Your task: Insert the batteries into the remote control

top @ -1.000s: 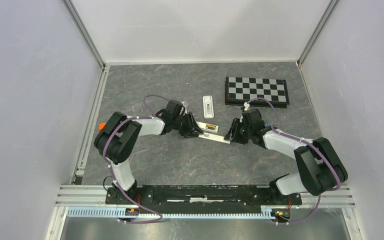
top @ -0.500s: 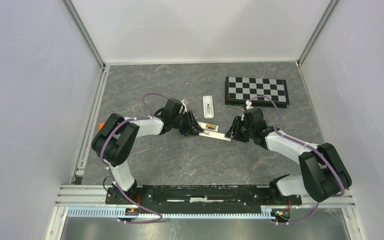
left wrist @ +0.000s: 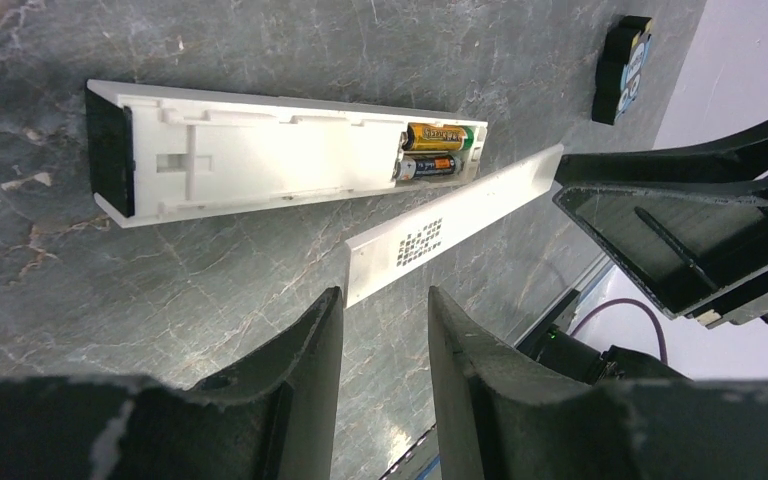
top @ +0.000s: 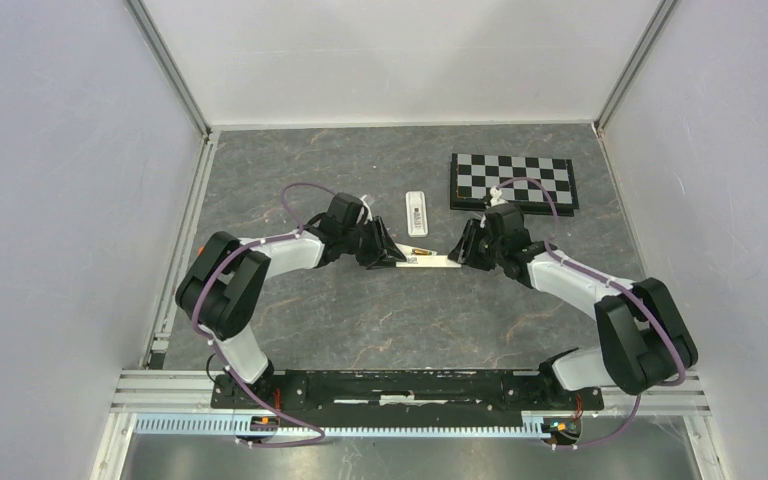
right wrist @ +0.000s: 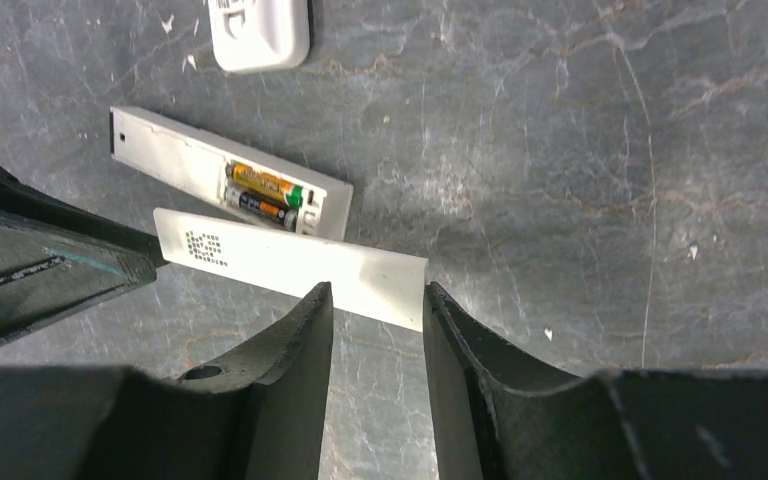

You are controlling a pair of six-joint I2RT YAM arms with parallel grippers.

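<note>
Remote control lies back-up at mid-table between the two arms, recess open. Both batteries already sit side by side in the recess at its right end. The loose back cover is held up off the table just near of it, almost parallel.

Left gripper: jaws a little apart, cover's left end held between the fingertips. Right gripper: jaws a little apart, cover's right end held in the gap.

Handling, my guess:
- The remote is a light, stiff plastic shell and smooth, so it likely skates on the table if nudged. Take it across the long edges at mid-body, clear of the recess.
- The batteries are small, round and slick and would roll if knocked out, so don't tip the body.
- The cover is thin, held above the surface and probably a bit flexible. Keep it pinched at the ends, and its latch tabs may be delicate.

Table is dark and stone-patterned, flat and hard, with little grip. A small white handset sits just far of the work. A chessboard is at far right, well apart. Plain walls close in the left, right and far sides. Open floor lies near of the remote, but the arms crowd it from both sides.
</note>
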